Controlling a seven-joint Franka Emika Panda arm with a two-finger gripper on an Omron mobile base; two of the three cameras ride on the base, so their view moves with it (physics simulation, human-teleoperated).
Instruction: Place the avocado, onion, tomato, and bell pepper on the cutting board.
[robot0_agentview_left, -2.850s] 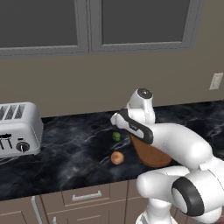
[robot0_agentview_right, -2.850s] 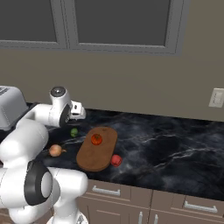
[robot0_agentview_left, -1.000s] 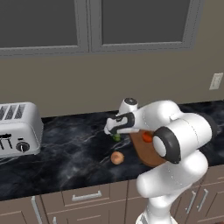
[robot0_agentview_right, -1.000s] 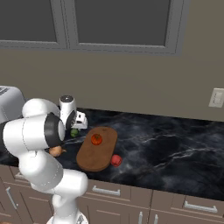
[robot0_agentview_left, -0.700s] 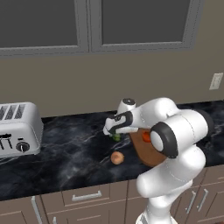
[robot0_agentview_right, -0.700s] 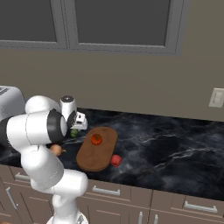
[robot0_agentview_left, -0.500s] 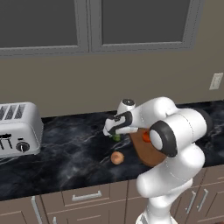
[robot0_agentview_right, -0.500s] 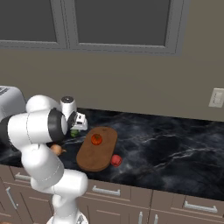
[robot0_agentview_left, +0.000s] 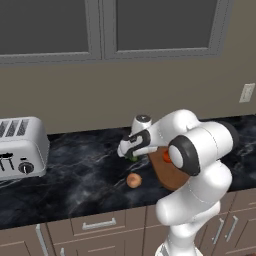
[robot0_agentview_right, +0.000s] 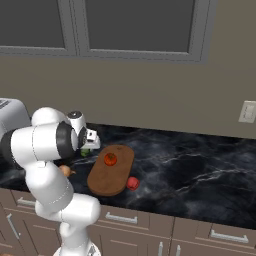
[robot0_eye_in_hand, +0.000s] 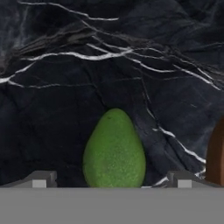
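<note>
The green avocado (robot0_eye_in_hand: 114, 151) lies on the black marble counter, between my gripper's (robot0_eye_in_hand: 111, 183) two fingertips (robot0_eye_in_hand: 41, 179), which stand wide apart on either side without touching it. From the base views the gripper (robot0_agentview_left: 129, 153) is low over the avocado (robot0_agentview_left: 133, 158), just left of the brown oval cutting board (robot0_agentview_right: 111, 175). The orange-red tomato (robot0_agentview_right: 110, 159) sits on the board. A red bell pepper (robot0_agentview_right: 132, 183) lies on the counter against the board's right edge. The peach-tan onion (robot0_agentview_left: 133, 180) rests on the counter nearer the front edge.
A silver toaster (robot0_agentview_left: 20, 147) stands at the far left of the counter. Wall cabinets hang above, and the backsplash wall is close behind. The board's edge (robot0_eye_in_hand: 215, 157) shows just right of the avocado. Open marble counter (robot0_agentview_right: 200, 165) stretches to the right.
The arm has swung and lowered the hand onto the avocado's spot over the last seconds; in the last half second it sank only slightly. Produce and board have not moved.
</note>
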